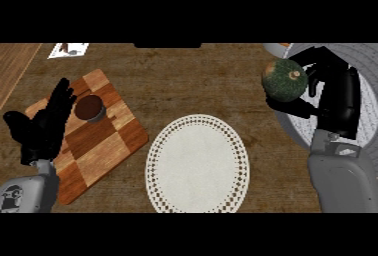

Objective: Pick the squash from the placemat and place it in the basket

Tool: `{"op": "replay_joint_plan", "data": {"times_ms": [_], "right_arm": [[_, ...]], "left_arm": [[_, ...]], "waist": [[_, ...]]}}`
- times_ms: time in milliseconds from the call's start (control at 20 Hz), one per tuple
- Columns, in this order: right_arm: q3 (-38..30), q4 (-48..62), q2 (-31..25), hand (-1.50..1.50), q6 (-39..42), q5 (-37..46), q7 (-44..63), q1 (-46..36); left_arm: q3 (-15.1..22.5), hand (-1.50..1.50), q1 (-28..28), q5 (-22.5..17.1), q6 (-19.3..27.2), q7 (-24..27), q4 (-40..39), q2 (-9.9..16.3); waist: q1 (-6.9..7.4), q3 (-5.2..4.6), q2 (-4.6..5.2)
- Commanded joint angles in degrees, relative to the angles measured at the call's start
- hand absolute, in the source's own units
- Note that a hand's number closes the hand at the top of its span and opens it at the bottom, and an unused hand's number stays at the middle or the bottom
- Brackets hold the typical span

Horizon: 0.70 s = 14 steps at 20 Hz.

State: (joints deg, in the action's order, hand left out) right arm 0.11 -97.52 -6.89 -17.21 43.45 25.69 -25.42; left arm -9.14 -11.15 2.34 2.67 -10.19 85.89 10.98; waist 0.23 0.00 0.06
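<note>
Right hand [332, 95] has its fingers curled round the squash [284, 80], off the mat [198, 162], over the basket [362, 65]. Dropping it is left.

Dark green squash [285, 79], tan stem up, over grey basket [365, 60] rim.

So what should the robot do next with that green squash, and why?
Probably carry it a little further right and lower it. The right hand is curled round the squash, already lifted off the white placemat, and it sits at the grey basket rim, so it may not be fully over the inside yet.
</note>
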Motion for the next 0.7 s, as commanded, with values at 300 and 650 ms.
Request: {"op": "replay_joint_plan", "data": {"times_ms": [300, 650], "right_arm": [[-10.40, 13.66, -6.83, 1.50, 3.27, -9.90, -7.41, -7.01], [-15.25, 16.99, -10.43, 1.50, 6.89, -19.60, -16.97, -2.55]], "left_arm": [[-0.55, 0.00, 1.39, -0.67, -0.87, -1.81, 3.01, 0.49], [1.09, 0.00, 1.88, 1.63, 0.85, -0.11, 1.17, -1.41]], "waist": [[0.14, 0.01, -0.04], [-0.05, 0.02, -0.05]]}}
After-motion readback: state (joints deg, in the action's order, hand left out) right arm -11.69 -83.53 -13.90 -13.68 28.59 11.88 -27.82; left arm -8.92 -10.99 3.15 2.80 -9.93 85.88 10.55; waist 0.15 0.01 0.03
